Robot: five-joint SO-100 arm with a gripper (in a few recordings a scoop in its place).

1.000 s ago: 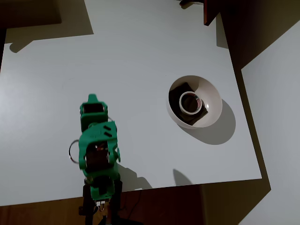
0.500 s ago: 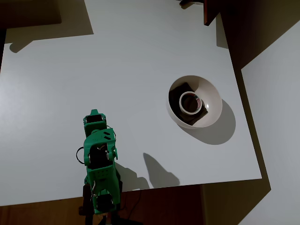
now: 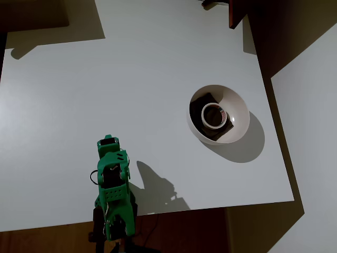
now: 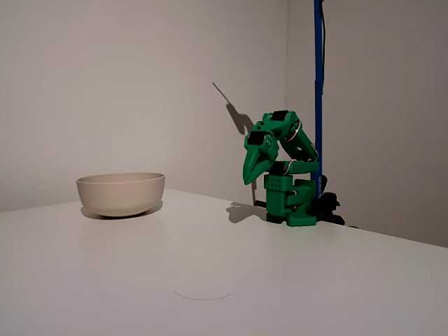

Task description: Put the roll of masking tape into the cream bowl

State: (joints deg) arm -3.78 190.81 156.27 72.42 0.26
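Observation:
The roll of masking tape (image 3: 213, 115) lies flat inside the cream bowl (image 3: 238, 108), resting on a dark square block in the hollow. In the fixed view the bowl (image 4: 121, 193) stands at the left and its wall hides what is inside. My green gripper (image 4: 249, 178) is folded down close to the arm's base, tip pointing at the table, jaws together and nothing in them. From above, the gripper (image 3: 107, 142) sits near the table's front left edge, far from the bowl.
The white table (image 3: 131, 79) ends close to the right of the bowl. A blue vertical pole (image 4: 318, 84) stands behind the arm's base. A dark reddish object (image 3: 234, 13) overhangs the far edge of the table.
The arm has pulled back toward its base and folded lower. The tape and bowl have not moved.

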